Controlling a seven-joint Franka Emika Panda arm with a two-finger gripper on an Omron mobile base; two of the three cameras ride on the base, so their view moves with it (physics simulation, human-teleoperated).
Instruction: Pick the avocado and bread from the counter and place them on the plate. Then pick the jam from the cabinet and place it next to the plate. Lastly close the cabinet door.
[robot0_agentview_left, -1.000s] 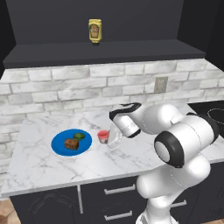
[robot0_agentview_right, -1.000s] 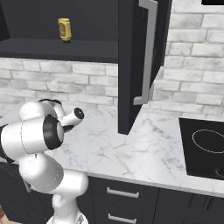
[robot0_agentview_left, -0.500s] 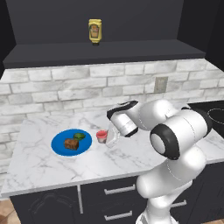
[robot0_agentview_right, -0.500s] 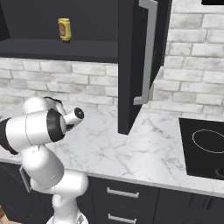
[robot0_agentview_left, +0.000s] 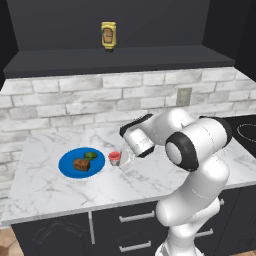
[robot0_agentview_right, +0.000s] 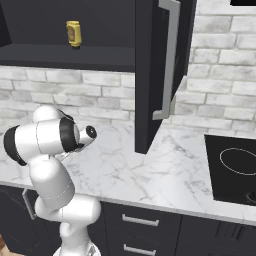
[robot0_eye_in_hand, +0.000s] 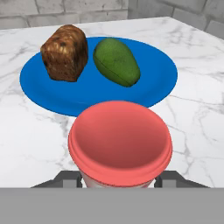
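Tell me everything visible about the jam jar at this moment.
The jam jar is small, with a round, smooth salmon-red lid over a whitish body. It is held upright just above the marble counter just beside the blue plate, on the avocado's side. The gripper is shut on it, one finger at each side.

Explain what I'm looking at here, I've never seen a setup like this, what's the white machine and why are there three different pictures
The white machine is a robot arm in a simulated kitchen. Two pictures come from cameras on its base, looking over it from the left and the right. The third comes from a camera on its hand. On the marble counter lies a blue plate holding the bread and the avocado. The arm's tool is closed on a jam jar right beside the plate. Above, the cabinet door stands open, and a yellow bottle sits on the shelf.
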